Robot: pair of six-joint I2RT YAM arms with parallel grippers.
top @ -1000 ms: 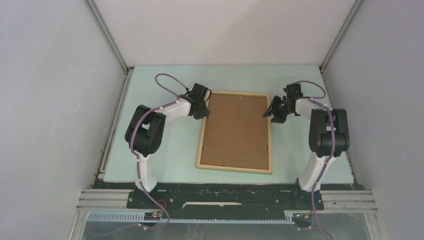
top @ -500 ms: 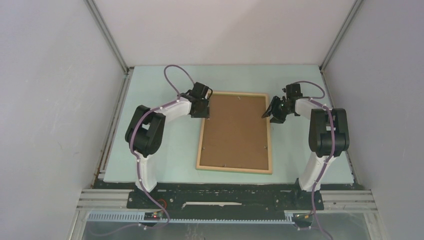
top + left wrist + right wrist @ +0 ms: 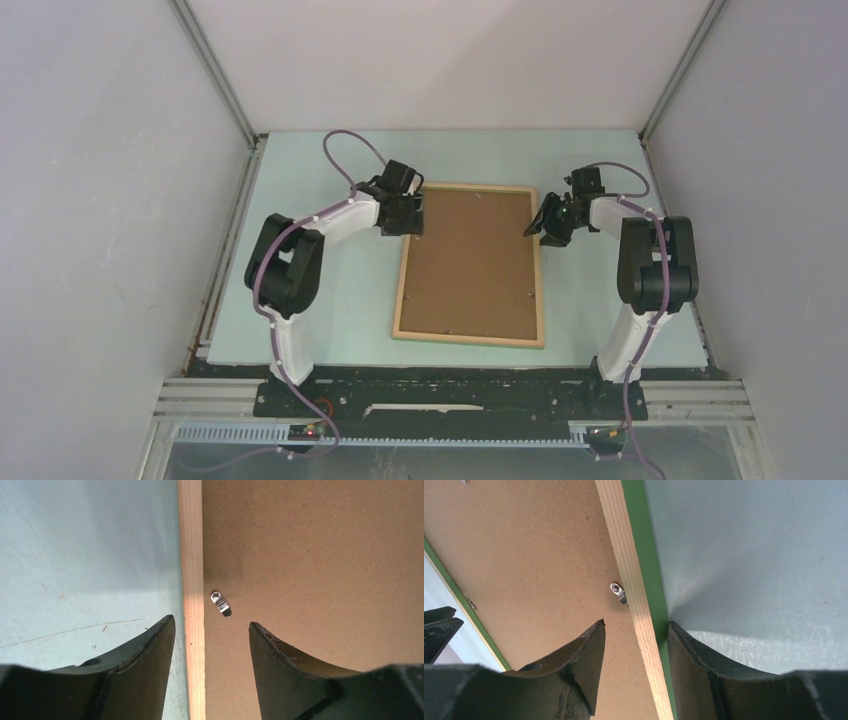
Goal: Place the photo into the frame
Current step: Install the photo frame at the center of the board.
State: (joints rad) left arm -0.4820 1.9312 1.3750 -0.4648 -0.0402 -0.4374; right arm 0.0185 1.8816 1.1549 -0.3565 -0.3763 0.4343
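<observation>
Nearest the camera, a black base plate [image 3: 450, 395] sits on aluminium rails [image 3: 200, 400], and both arm bases are bolted to it, one at the left and one at the right. Beyond it lies the table [image 3: 340, 300], a pale blue-green sheet; the left wrist view shows fine scratches [image 3: 75, 630] and small specks on it. The frame [image 3: 470, 337] lies flat at the centre of the table, long side running near to far, pale wood uppermost, and slightly skewed to the table edge. A brown backing board [image 3: 470, 265] fills it from rail to rail. At the far part of the frame the left gripper [image 3: 408, 215] stands over the left rail with its fingers apart, one finger [image 3: 150, 650] above the table and the other [image 3: 280, 660] above the board; contact cannot be judged. A small metal left tab [image 3: 220, 602] sits on the board just beside that rail. The right gripper [image 3: 545, 222] stands likewise over the right rail, fingers spread, one finger [image 3: 579, 655] over the board and one [image 3: 689, 665] on the table side. The green outer face of the rail shows there, with a right tab [image 3: 618, 592] just beside the wood. Plain pale panels enclose the table: left wall [image 3: 100, 200], right wall [image 3: 780, 180] and far wall [image 3: 450, 60], joined by aluminium corner posts [image 3: 215, 70].
</observation>
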